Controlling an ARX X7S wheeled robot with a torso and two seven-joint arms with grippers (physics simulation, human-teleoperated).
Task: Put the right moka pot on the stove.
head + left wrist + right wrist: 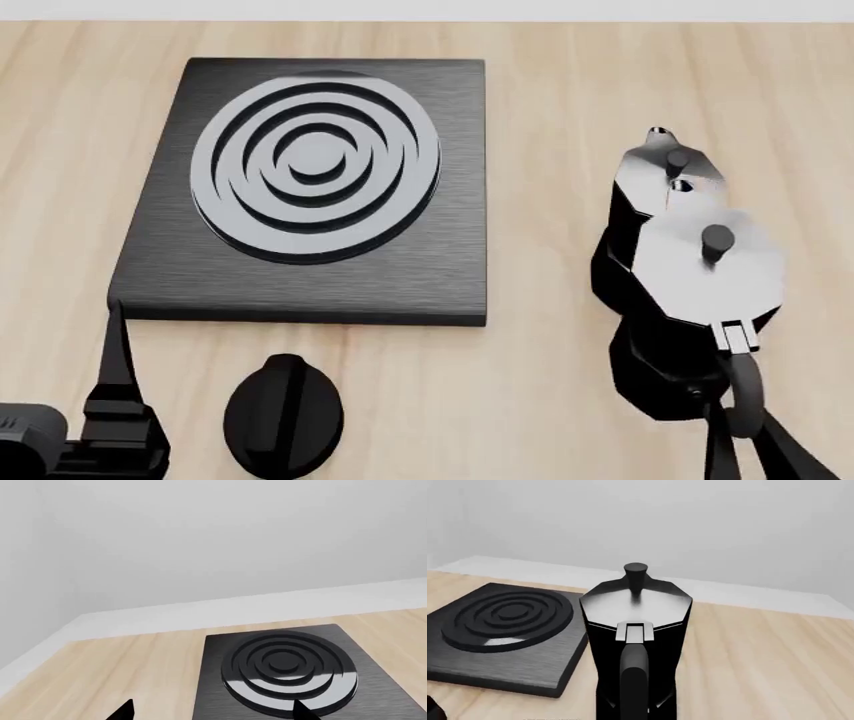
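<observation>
Two moka pots at right of head view, one behind the other; right moka pot (694, 290) nearest, lid shut, contents hidden, held by its handle in right claw, lifted above worktop (561, 380) beside stove (320, 270). Knob (283, 410) lower left. No writing readable. Left claw (210, 711) spread; right claw closed on the handle.

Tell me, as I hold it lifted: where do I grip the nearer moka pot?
By its curved handle, coming from the robot's side: the pot is held upright with the handle pointing that way, and the second pot crowds its far side.
</observation>
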